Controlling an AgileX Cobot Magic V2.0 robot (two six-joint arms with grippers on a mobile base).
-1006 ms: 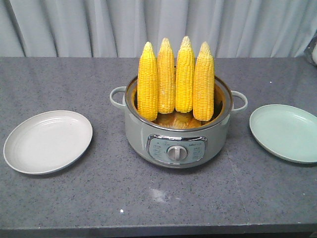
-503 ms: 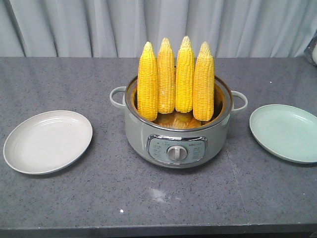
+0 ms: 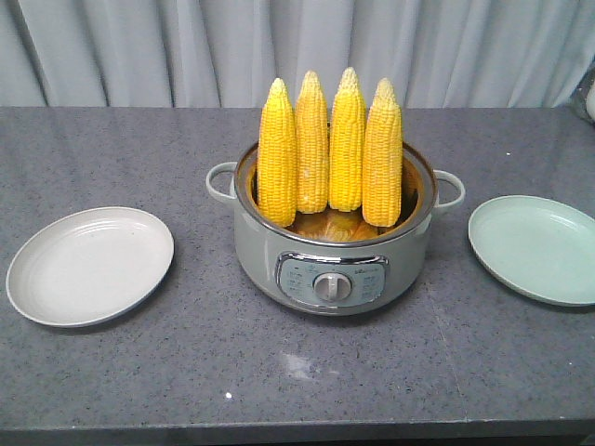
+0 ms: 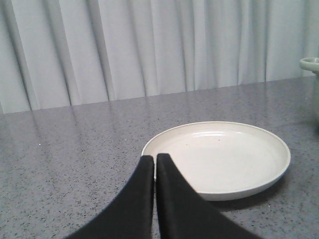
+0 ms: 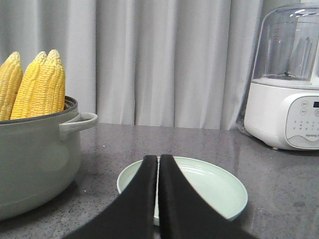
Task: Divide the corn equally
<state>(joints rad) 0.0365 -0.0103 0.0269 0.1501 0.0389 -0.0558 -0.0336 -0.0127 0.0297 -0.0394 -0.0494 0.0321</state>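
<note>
Several corn cobs stand upright, tips up, inside a grey-green cooker pot at the table's middle; their tops also show at the left of the right wrist view. An empty white plate lies left of the pot and an empty pale green plate lies right of it. My left gripper is shut with nothing in it, low over the table at the near rim of the white plate. My right gripper is shut and empty too, at the near rim of the green plate. Neither arm shows in the front view.
A white blender-style appliance with a clear dome stands at the table's far right, behind the green plate. Grey curtains hang behind the table. The pot has side handles and a front dial panel.
</note>
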